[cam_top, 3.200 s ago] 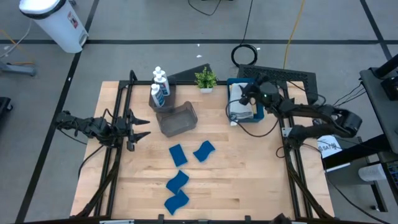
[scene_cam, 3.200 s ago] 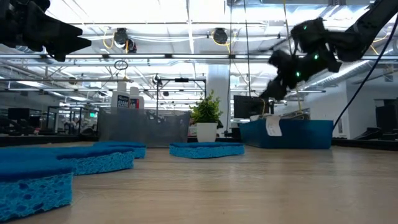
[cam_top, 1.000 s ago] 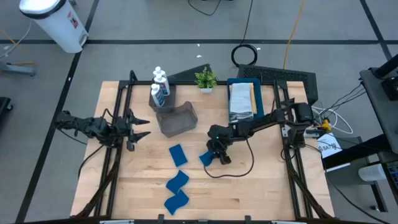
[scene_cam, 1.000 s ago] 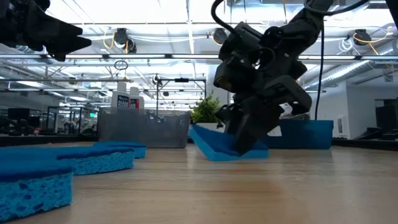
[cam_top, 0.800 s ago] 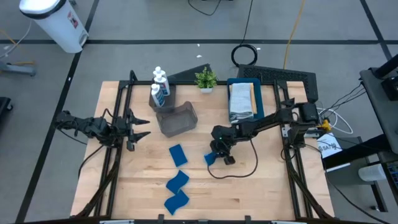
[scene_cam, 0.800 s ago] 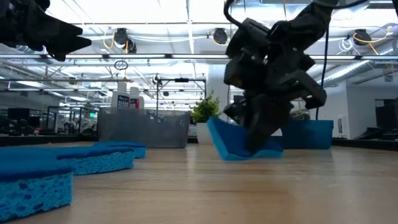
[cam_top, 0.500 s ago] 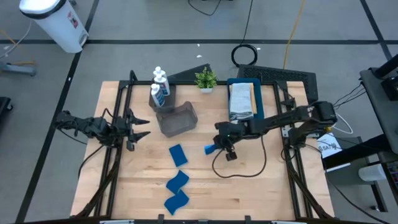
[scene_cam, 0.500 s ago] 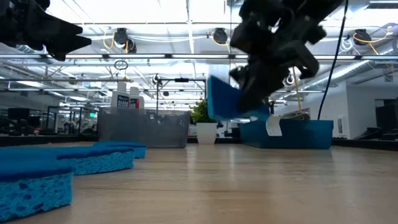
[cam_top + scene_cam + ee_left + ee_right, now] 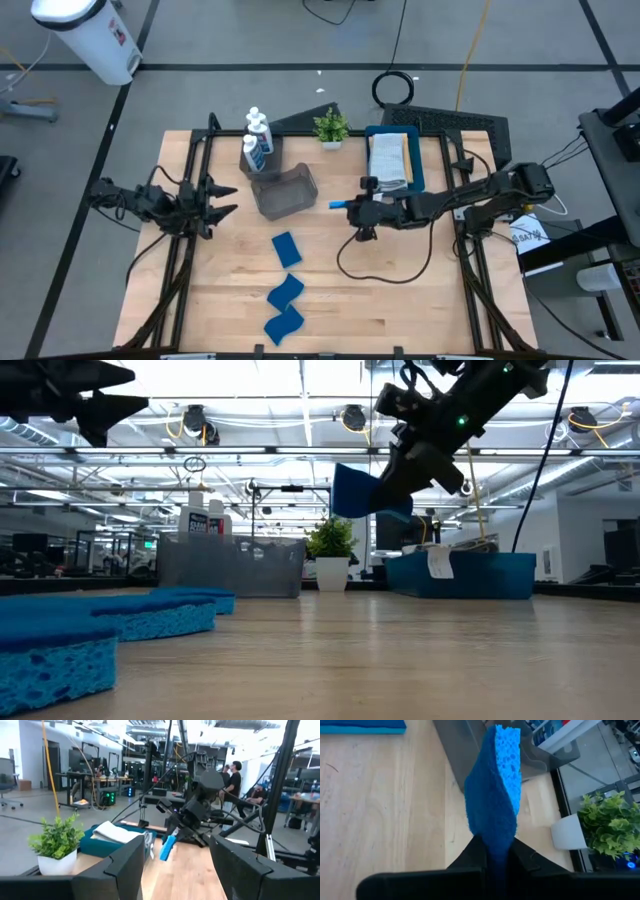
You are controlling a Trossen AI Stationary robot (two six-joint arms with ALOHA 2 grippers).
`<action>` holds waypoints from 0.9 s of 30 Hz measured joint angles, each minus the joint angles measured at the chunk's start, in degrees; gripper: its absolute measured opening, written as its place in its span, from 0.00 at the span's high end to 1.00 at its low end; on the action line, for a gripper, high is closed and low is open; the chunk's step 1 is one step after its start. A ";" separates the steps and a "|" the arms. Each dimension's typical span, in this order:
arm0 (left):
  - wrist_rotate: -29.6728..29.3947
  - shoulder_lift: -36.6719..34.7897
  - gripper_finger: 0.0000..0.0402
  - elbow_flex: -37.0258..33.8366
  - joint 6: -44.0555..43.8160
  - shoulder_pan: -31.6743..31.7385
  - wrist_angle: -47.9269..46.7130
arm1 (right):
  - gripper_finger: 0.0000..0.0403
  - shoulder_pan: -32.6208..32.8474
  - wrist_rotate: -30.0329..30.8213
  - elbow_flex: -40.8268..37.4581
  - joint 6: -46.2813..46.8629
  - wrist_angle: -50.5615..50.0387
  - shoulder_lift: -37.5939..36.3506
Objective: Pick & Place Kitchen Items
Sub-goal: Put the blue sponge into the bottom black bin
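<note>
My right gripper (image 9: 350, 207) hangs over the table's middle, shut on a blue sponge (image 9: 338, 204) that also shows in the low view (image 9: 365, 493) and the right wrist view (image 9: 495, 795). Three more blue sponges (image 9: 286, 249) (image 9: 285, 291) (image 9: 283, 325) lie flat on the wood nearer the front. White bottles (image 9: 256, 135) stand at the far left beside a grey bin (image 9: 285, 190). Folded cloths (image 9: 388, 160) lie in the blue tray (image 9: 417, 178). My left gripper (image 9: 218, 205) waits open at the table's left edge, touching nothing. My right gripper pinches one end of the sponge (image 9: 492, 842) between its two fingers (image 9: 470, 857), which lie on its two broad faces. The fingers come from the table's right, slanting a little downward. The sponge stands on edge, sticks out toward the table's left and hangs clear of the wood.
A small potted plant (image 9: 331, 127) stands at the far edge between the bottles and the tray. Black frame rails (image 9: 185, 260) run along the left and right sides. People stand in the room beyond the table (image 9: 232, 777).
My right gripper has come from above the blue tray to the table's middle, and is a little lower than before. The sponge, which lay flat on the wood, is now lifted clear and stands on edge.
</note>
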 joint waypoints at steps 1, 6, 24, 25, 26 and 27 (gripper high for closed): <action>0.00 0.35 0.43 -0.56 -0.63 0.02 1.17 | 0.96 0.00 0.03 0.00 -0.06 0.27 0.00; 1.53 5.61 0.43 -7.19 0.13 0.02 19.12 | 0.96 0.00 -0.24 0.02 -0.07 3.36 0.00; -1.51 46.97 0.43 5.50 1.15 1.78 30.13 | 0.96 0.04 -4.79 0.07 1.49 5.73 -0.02; -1.51 49.06 0.43 6.65 1.17 2.06 30.15 | 0.96 0.04 -4.79 0.07 1.49 5.73 -0.02; -1.49 51.02 0.43 7.66 1.21 2.41 30.05 | 0.96 0.04 -4.79 0.07 1.49 5.69 -0.02; -1.50 53.19 0.43 8.80 1.30 2.77 30.01 | 0.96 0.04 -4.79 0.07 1.49 5.69 -0.02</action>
